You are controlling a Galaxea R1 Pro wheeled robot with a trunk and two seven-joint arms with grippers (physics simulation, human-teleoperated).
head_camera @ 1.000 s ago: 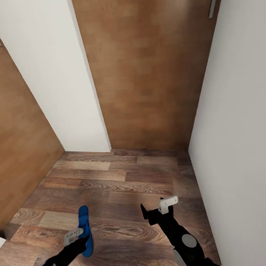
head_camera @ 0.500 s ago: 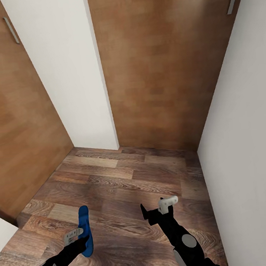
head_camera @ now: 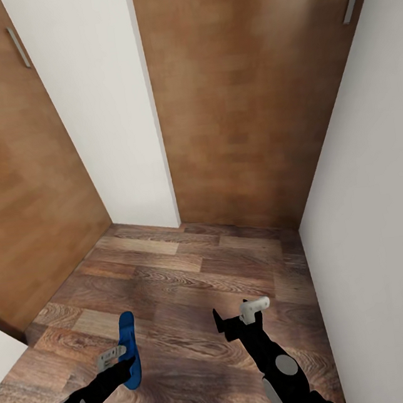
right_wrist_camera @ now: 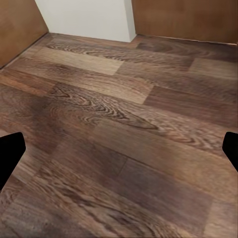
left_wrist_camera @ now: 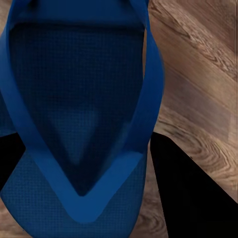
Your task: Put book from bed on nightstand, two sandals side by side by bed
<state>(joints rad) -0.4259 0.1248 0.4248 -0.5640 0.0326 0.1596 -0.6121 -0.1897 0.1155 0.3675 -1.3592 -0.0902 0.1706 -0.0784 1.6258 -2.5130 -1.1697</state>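
Blue sandal was gripped in the left pincer above the wooden floor, right pincer spread open and empty; placing both sandals and moving the book apparently remained.

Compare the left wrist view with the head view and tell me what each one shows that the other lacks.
Left wrist view alone: the sandal's thin blue straps meeting in a V over its textured sole, close up.

Head view alone: the left gripper shut on that sandal and holding it off the floor, the right gripper open with nothing in it, white walls, and brown wooden doors with metal handles.

Both: the blue sandal and the wood-plank floor.
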